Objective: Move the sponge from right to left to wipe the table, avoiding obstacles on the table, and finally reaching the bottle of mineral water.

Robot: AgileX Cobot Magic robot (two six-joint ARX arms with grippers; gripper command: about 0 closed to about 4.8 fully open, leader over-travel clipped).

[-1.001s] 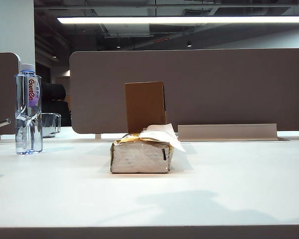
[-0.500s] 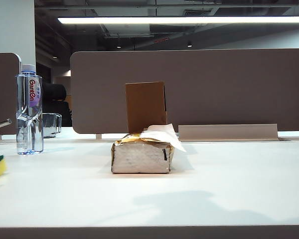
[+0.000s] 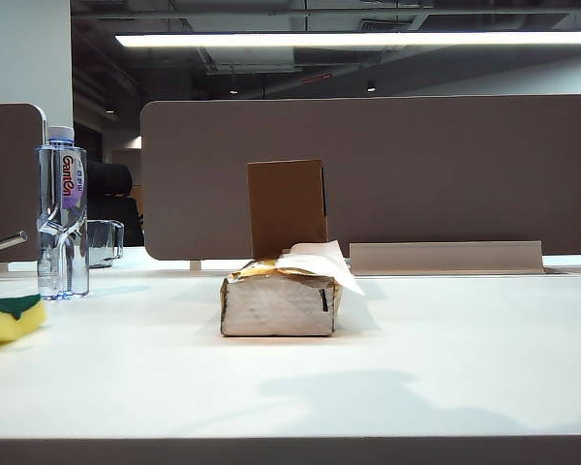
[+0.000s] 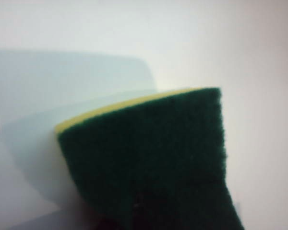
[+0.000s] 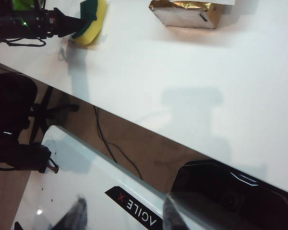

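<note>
The left tool (image 5: 69, 26) is clamping the sponge (image 3: 10, 318) tightly at the bench's (image 3: 368, 387) left edge, near the bottle of mineral water (image 3: 62, 213). The right tool (image 5: 122, 215) is hanging off the bench's front edge, its 2 fingers parted around nothing.

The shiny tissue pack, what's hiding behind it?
A brown cardboard box stands upright behind the tissue pack. The pack covers the box's bottom, so where it meets the table is hidden. A grey partition wall runs farther back.
</note>
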